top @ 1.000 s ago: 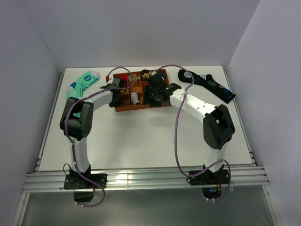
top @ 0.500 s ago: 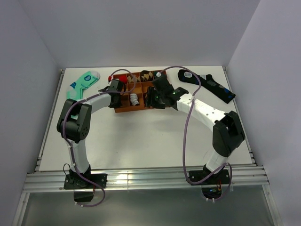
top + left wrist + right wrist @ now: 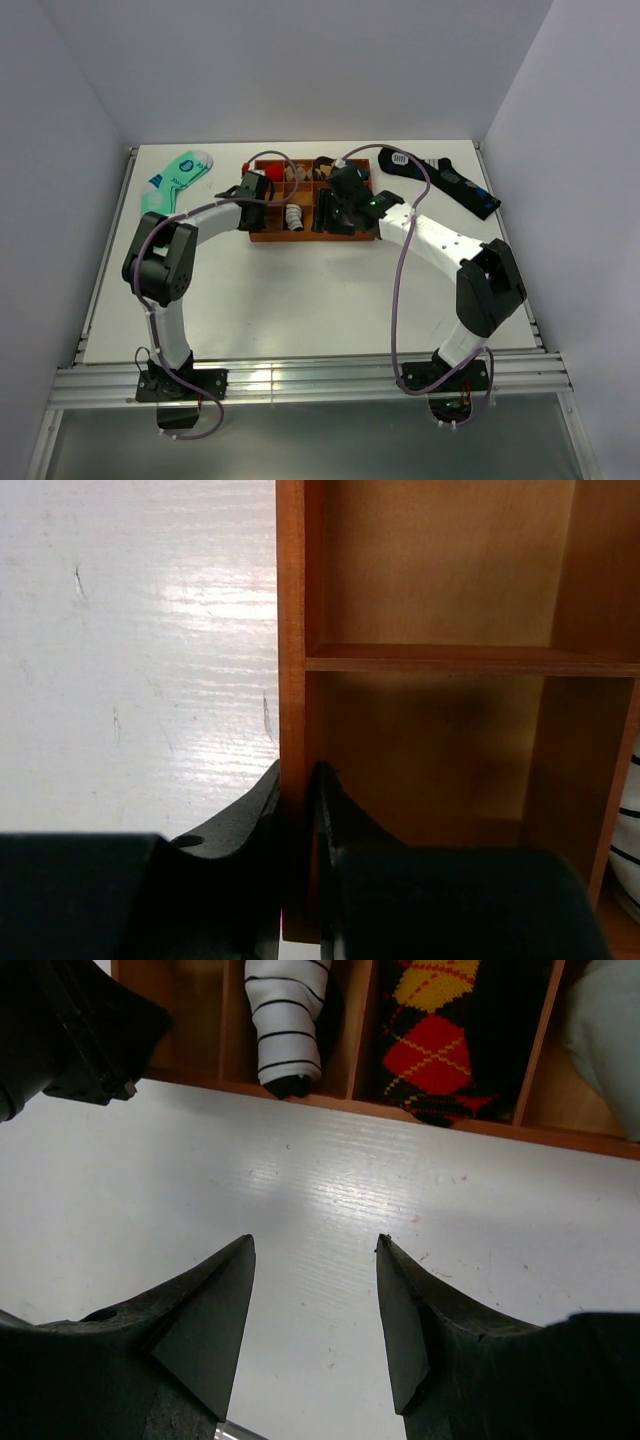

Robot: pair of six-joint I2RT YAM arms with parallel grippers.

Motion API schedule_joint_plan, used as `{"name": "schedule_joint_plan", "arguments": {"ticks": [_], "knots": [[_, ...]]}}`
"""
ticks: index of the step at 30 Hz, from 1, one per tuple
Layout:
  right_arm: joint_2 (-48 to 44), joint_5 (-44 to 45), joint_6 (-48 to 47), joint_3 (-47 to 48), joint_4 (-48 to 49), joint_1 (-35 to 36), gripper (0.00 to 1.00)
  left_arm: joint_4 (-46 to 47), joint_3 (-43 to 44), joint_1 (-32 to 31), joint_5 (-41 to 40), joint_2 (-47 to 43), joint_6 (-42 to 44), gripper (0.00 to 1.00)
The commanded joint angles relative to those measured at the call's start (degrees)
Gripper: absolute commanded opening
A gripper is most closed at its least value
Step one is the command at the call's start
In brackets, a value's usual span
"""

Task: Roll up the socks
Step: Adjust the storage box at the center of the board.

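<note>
The socks are rolled into a white bundle with thin black stripes (image 3: 285, 1020), standing in a front compartment of an orange wooden box (image 3: 300, 236). From above the bundle (image 3: 293, 216) shows near the box's left half, and its edge (image 3: 628, 840) peeks in at the right of the left wrist view. My left gripper (image 3: 297, 770) is shut on the box's left wall (image 3: 290, 630), one finger outside and one inside. That gripper (image 3: 258, 190) sits at the box's left end. My right gripper (image 3: 315, 1240) hangs open over bare table in front of the box, with nothing between its fingers.
A mint green sock (image 3: 175, 177) lies at the back left, and a long black sock with blue patches (image 3: 440, 180) at the back right. A black, red and yellow argyle roll (image 3: 440, 1030) fills the compartment beside the striped bundle. The table's back edge runs just behind the box.
The box has slid right and squared up with my left gripper clamped on its wall. My right arm has shifted right, its gripper staying open near the box's front.
</note>
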Motion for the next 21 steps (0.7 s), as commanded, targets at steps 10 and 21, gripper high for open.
{"name": "schedule_joint_plan", "arguments": {"ticks": [10, 21], "knots": [[-4.7, 0.8, -2.0, 1.2, 0.8, -0.4, 0.59, -3.8, 7.6, -0.9, -4.4, -7.0, -2.8, 0.57], [-12.7, 1.2, -2.1, -1.9, 1.4, -0.4, 0.62, -6.3, 6.8, -0.9, 1.0, -25.6, -13.2, 0.69]]}}
